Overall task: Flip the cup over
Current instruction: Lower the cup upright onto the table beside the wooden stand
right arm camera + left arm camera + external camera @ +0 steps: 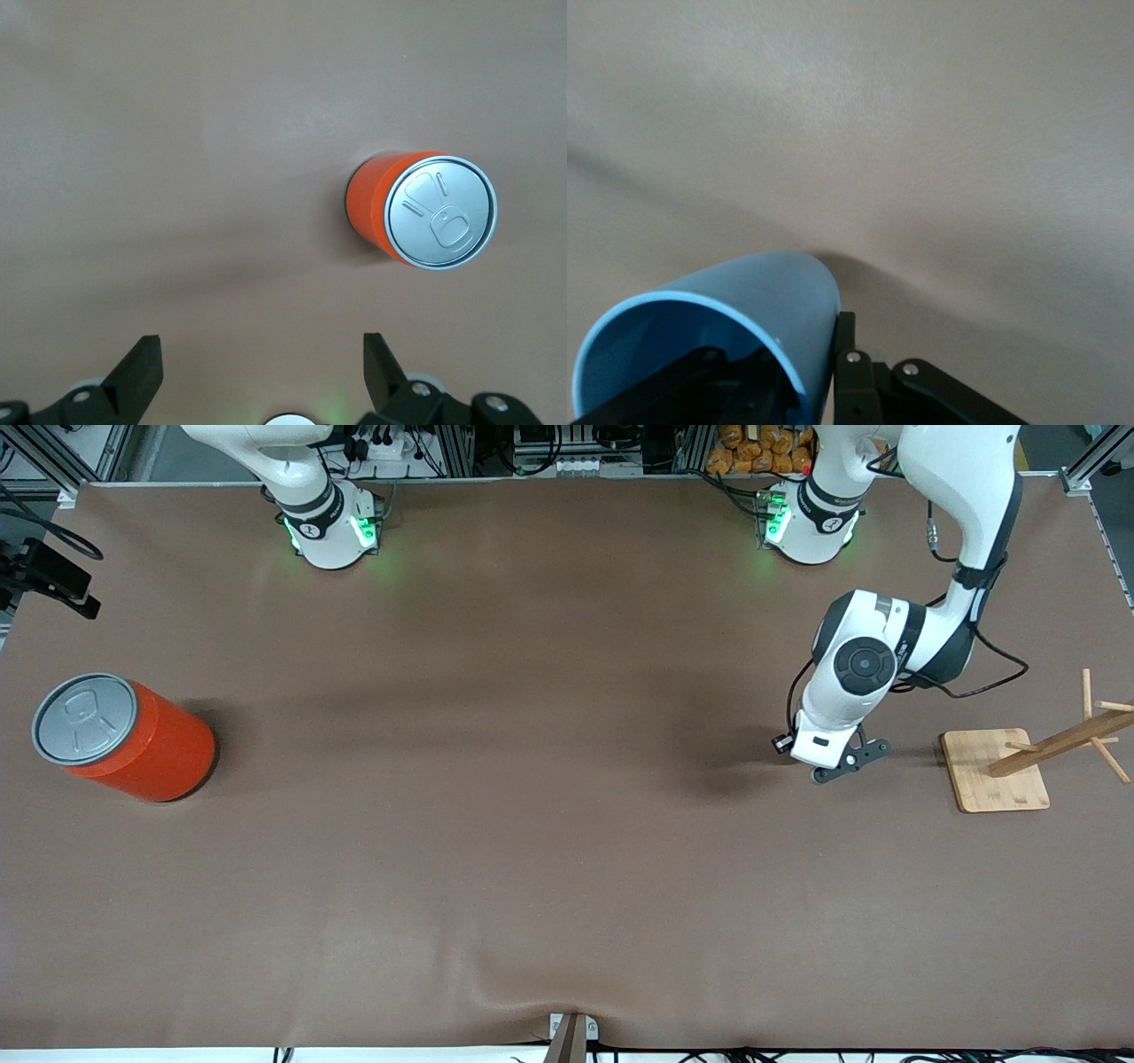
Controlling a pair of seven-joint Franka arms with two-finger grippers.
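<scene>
The light blue cup [735,310] shows only in the left wrist view, with its open mouth toward the camera. My left gripper [811,354] is shut on its rim wall, one finger inside and one finger [844,332] outside. The cup is held close over the brown table. In the front view the left gripper [831,766] is low over the table beside a wooden rack, and the hand hides the cup. My right gripper [259,341] is open and empty, high over the table near its own base, and shows at the left edge of the front view.
A large orange-red can [133,737] with a grey pull-tab lid stands at the right arm's end of the table; it also shows in the right wrist view [425,212]. A wooden peg rack [997,772] stands at the left arm's end, next to the left gripper.
</scene>
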